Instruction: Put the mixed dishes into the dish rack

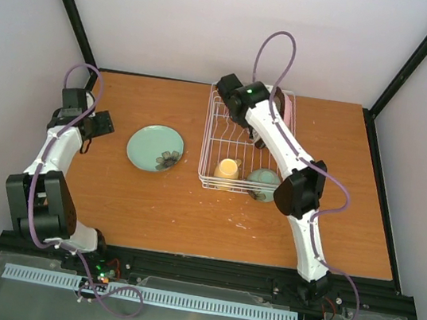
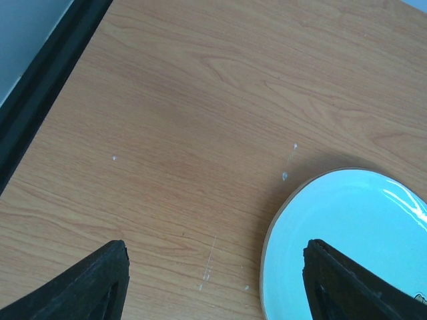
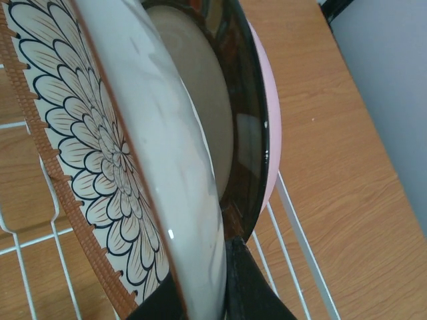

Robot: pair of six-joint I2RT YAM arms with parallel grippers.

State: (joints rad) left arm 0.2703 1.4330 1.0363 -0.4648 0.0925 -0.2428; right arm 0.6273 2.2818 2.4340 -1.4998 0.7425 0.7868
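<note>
At the left side of the table [image 1: 149, 215], the left gripper [image 2: 217, 293] hovers low with its jaws spread and nothing between them. One finger sits over bare wood and the other over the near rim of the light teal plate [image 1: 155, 148]. The stance looks like a line-up for pinching that rim. This plate lies flat on the wood, well apart from the dish rack [image 1: 207, 139], and is the one dish not yet loaded.

In the rack's front section, the pale yellow mug [image 1: 227, 168] and the mint green bowl [image 1: 261, 183] sit side by side, leaving the prongs free for plates.

At the rack's rear, the right gripper [image 3: 200, 293] is clenched on the lower rim of the petal-patterned plate [image 3: 87, 153]. It holds the plate on edge, probably to settle it upright between the wires just beside the dark-rimmed dish [image 3: 270, 133], which already stands there.
</note>
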